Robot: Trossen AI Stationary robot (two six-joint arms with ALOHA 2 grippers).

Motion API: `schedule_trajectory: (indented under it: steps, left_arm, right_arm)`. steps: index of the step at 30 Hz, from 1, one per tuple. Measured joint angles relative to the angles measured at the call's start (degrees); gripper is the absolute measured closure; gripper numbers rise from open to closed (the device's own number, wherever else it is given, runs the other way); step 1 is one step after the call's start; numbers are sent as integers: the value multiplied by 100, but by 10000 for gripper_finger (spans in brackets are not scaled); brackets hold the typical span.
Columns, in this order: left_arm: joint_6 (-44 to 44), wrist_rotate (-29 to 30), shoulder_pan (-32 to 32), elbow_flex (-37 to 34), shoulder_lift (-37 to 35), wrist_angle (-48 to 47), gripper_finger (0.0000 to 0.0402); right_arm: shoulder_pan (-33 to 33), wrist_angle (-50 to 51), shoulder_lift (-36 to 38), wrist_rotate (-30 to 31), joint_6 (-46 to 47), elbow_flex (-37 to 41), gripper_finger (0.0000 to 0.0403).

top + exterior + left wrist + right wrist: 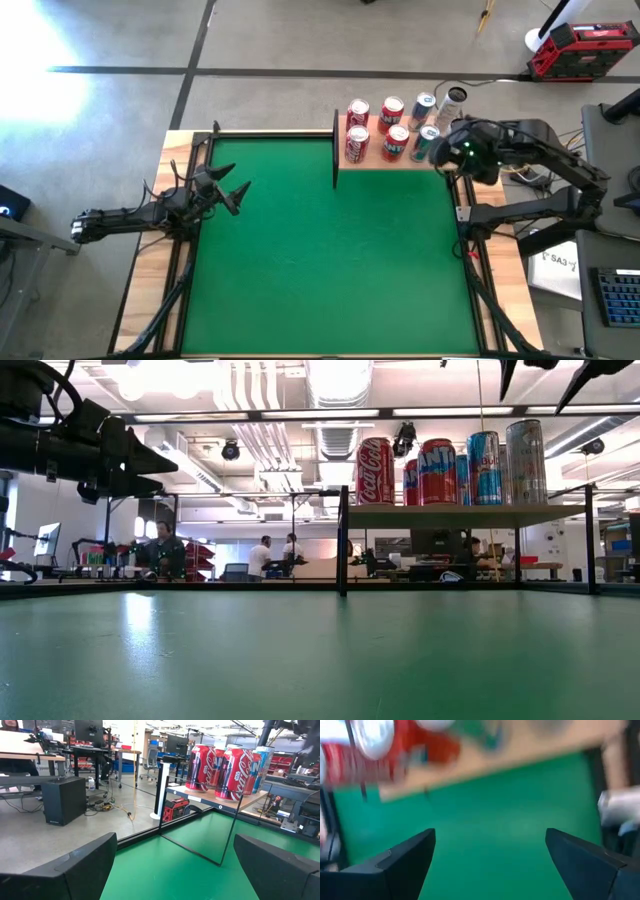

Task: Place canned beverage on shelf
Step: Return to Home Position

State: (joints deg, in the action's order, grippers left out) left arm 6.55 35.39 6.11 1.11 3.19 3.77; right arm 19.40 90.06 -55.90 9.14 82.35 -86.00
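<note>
Tan wood of the shelf (385, 164), at the green table's (320, 270) far edge, is occupied by upright cans (357, 142) in two rows. The right gripper (490, 835) is held beside its right end, fingers apart; the left gripper (240, 197) is held at the table's left edge, fingers likewise apart.

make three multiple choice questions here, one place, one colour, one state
1. Where do the cans stand? A on the shelf B on the floor C in a box
2. What colour is the table top? A tan B green C grey
3. How are the left gripper and right gripper? A both open, empty B both shut C one holds a can
1 A: low view shows them upright on it. 2 B: green fills the high view. 3 A: fingers apart, nothing between, left at the table's left edge, right by the shelf.
</note>
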Motion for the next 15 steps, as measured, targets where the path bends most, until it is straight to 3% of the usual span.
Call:
schedule_trajectory:
  steps: [3,6,11,15]
  left_arm:
    - [0,-1,-2,-1,1,-2,15]
    - [0,1,-1,1,-1,-2,15]
    - [0,0,-2,1,0,-2,15]
    - [0,0,0,1,-1,0,15]
  right_arm:
    - [-20,-7,-46,-1044,1,81,34]
    - [-264,-114,-126,-1521,13,295,34]
    - [-1134,-1196,-214,-1485,191,662,35]
    - [-2031,-2358,-400,-980,99,798,35]
